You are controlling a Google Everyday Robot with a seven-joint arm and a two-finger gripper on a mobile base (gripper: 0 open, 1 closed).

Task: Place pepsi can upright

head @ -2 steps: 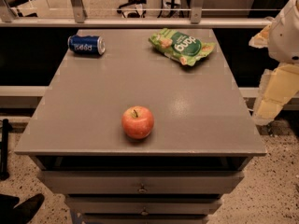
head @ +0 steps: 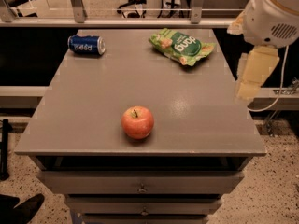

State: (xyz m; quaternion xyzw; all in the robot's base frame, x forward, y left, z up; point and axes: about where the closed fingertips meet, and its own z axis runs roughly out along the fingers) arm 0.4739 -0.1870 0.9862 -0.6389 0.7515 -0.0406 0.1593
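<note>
The pepsi can (head: 87, 45) is dark blue with white lettering and silver ends. It lies on its side at the far left corner of the grey table (head: 187, 125). My gripper (head: 250, 78) hangs below the white arm joint at the table's right edge. It is far from the can and holds nothing that I can see.
A green snack bag (head: 182, 45) lies at the far right of the table. A red apple (head: 138, 122) stands near the front middle. Drawers (head: 140, 185) sit below the tabletop. A railing (head: 140, 17) runs behind the table.
The arm and gripper have moved left and a little up, closer to the table's right edge. The can, bag and apple have not moved.
</note>
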